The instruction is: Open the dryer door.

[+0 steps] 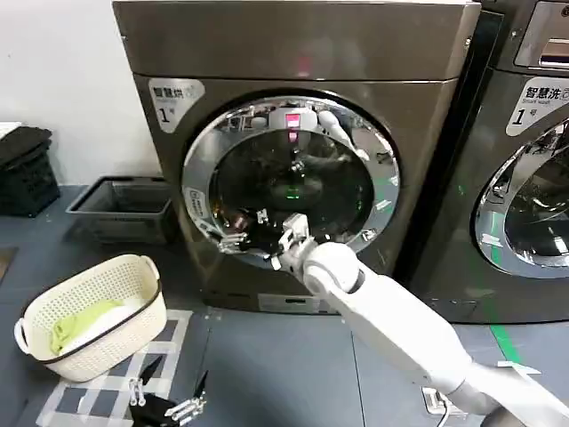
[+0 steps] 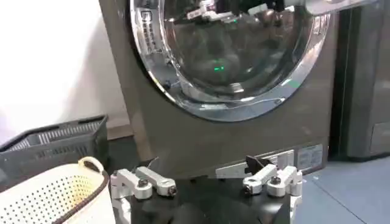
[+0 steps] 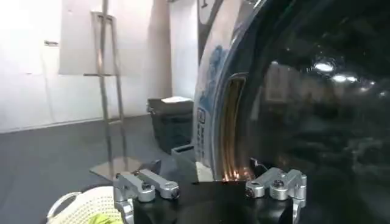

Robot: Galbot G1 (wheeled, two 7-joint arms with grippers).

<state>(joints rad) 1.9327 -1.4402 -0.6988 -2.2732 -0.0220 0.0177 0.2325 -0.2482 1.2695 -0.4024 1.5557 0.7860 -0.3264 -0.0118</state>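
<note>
Dryer door (image 1: 293, 182) sits flush in the dryer (image 1: 293, 53) front, glass facing the robot, round so no long axis, appears closed. Right gripper (image 1: 267, 233) is at the door's lower-left chrome rim; fingers spread apart, nothing visibly held. Left gripper (image 1: 169, 391) hangs low in front of the dryer, below the door, fingers wide open and empty. White basket (image 1: 53, 342) left of the dryer holds green and white cloth. Grey bin (image 1: 120, 206) by the dryer's left side, contents not visible.

The head camera looks down from above, the left wrist camera low and farther back, the right wrist camera close against the dryer door (image 1: 292, 178), which all three share.
</note>
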